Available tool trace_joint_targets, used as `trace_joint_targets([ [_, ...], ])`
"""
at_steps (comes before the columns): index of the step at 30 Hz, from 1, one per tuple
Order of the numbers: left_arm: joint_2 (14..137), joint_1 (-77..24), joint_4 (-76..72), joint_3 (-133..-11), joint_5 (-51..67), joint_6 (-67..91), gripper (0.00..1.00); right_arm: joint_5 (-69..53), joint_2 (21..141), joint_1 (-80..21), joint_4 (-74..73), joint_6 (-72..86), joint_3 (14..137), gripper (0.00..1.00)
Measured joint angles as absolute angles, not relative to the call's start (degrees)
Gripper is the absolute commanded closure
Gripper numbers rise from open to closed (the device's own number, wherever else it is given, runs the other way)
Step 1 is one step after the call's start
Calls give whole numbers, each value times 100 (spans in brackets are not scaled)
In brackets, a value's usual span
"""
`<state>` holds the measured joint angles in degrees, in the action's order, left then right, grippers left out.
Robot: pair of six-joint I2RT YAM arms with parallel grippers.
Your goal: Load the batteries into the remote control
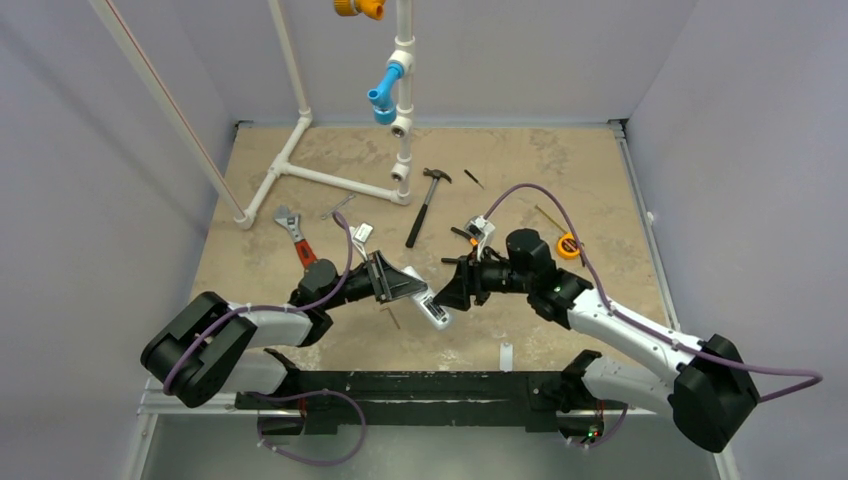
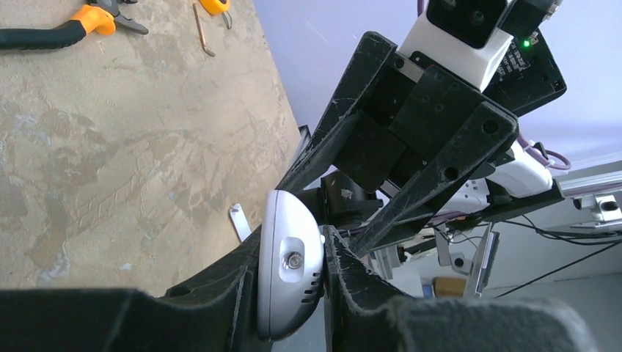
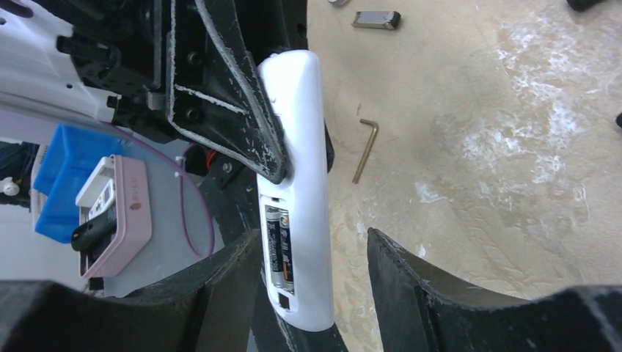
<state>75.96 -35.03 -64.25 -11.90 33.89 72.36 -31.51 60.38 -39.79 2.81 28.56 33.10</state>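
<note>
My left gripper is shut on the white remote control and holds it above the table. In the left wrist view the remote's rounded end is clamped between my fingers. In the right wrist view the remote shows its open back compartment with the two dark batteries lying side by side inside. My right gripper is open, with one finger on each side of the remote's lower end; the left finger is close to it and the right one stands apart. It meets the remote from the right in the top view.
The small white battery-cover strip lies near the front edge. A hex key lies on the table beside the remote. A hammer, a red-handled wrench, a yellow tape measure and a white pipe frame lie farther back.
</note>
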Motion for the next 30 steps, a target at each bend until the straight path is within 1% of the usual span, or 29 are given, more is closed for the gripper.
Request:
trace_joint_targets([
  [8,7607,-3503,-6431,-1190,3413,7236,100,-3527,6235,-3979,445,2849,3282,43],
  [23,7679,-3503,-6510,-1190,3433,7236,100,-3791,6632,-3979,434,2823,3282,44],
  [30,7697,-3503,-6534,-1190,3433,7236,100,-3852,6657,-3977,397,2786,3284,47],
])
